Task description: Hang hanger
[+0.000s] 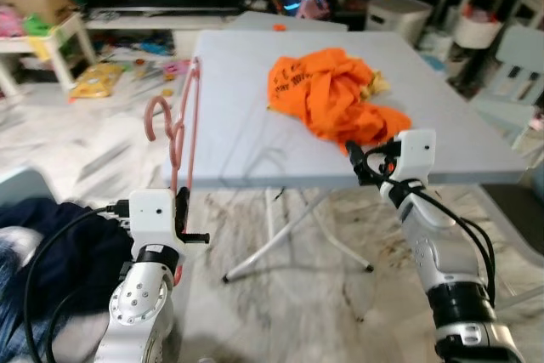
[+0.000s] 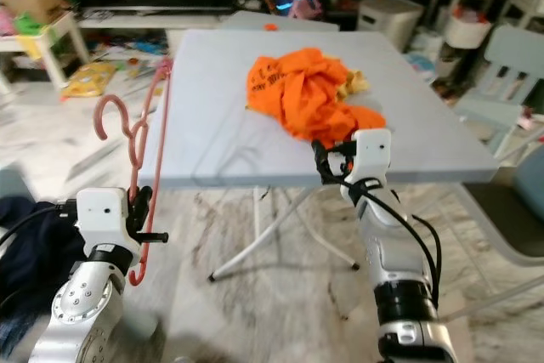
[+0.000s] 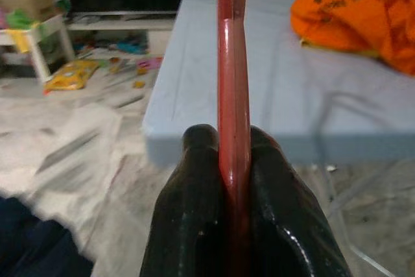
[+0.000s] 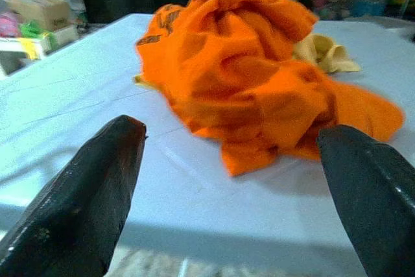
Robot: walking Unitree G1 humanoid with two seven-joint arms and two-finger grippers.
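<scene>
- Left gripper: both black fingers clamped tight on the thin pink plastic clothes hanger, pinching a lower bar w/ the rod squeezed between the pads.
- Right gripper: fingers spread wide, nothing in them, hovering at the near table edge, aimed at the crumpled orange cloth garment.
- Hanger sits off the table's left edge, held upright in the air above the left wrist; hook curls out to the robot's left, top reaches about level w/ the far left table corner.
- Look of it: slim, salmon-pink, smooth rod, seen nearly edge-on so the frame reads as a narrow line; looks light & a bit flexy, prob. slippery.
- Pale grey-blue folding table: garment heaped right of centre, small yellow cloth tucked just behind it, touching.
- Step in hand, my read: carry hanger toward a rail/hook. No rail seen in these views, so target unknown.
- Doing it well: keep the clamp firm, grip is low so the top can swing; move slow, keep the hook clear of the table edge, turn the wrist so the hook's open side faces the target before lowering on.
- Risk: hanger twisting in the pads, or snagging the table edge.
</scene>
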